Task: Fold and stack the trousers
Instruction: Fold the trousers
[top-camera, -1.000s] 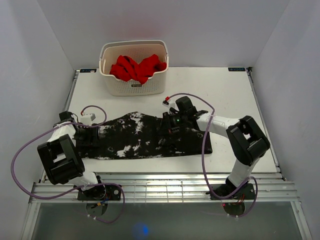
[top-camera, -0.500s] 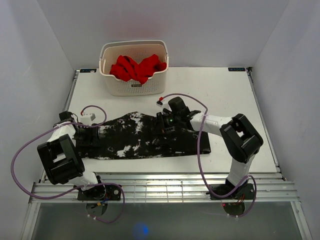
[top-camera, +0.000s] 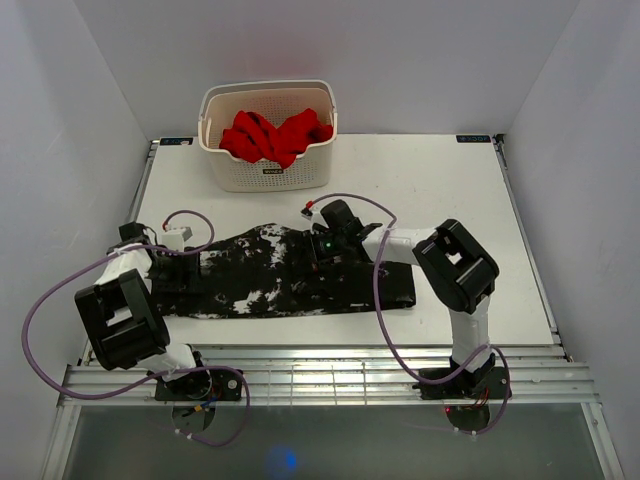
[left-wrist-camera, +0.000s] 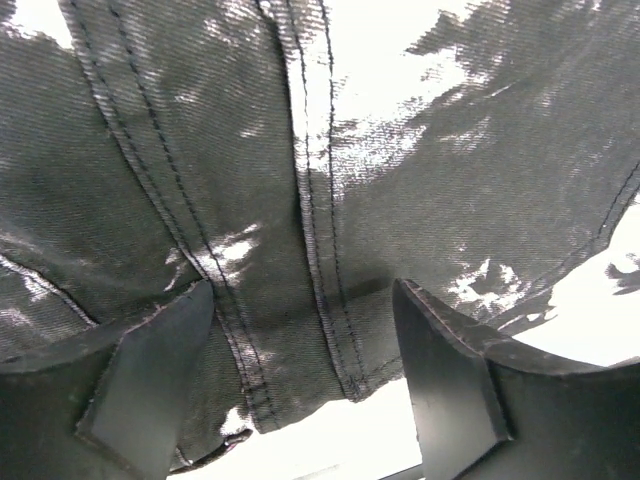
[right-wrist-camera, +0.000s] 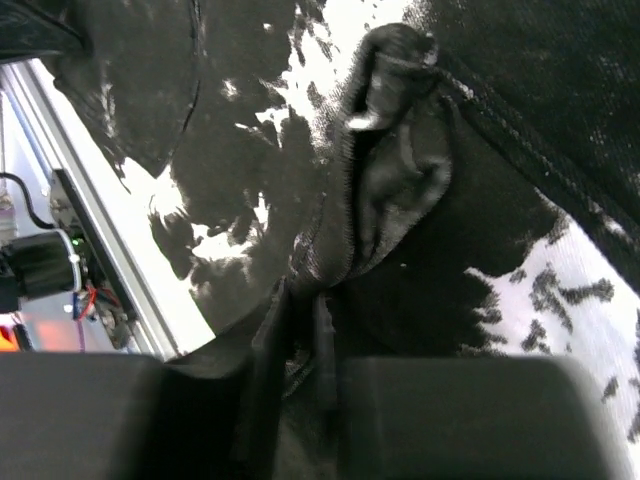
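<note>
The black, white-speckled trousers (top-camera: 260, 285) lie lengthwise across the near half of the table. My left gripper (top-camera: 172, 270) rests at their left end. In the left wrist view it (left-wrist-camera: 300, 295) stands open, and the stitched hem of the trousers (left-wrist-camera: 400, 180) lies flat between its two spread fingers. My right gripper (top-camera: 322, 247) sits over the middle of the garment. In the right wrist view it (right-wrist-camera: 303, 310) is shut on a bunched fold of the trousers (right-wrist-camera: 400, 170), which rises in a ridge from its jaws.
A white basket (top-camera: 268, 172) stands at the back of the table with a red garment (top-camera: 275, 135) inside. The table's metal front rail (top-camera: 330, 375) runs just in front of the trousers' near edge. Purple cables loop around both arms.
My right gripper has moved left across the trousers, pulling the pinched fold with it, and the right end of the garment has shifted. The left gripper has opened wider without moving.
</note>
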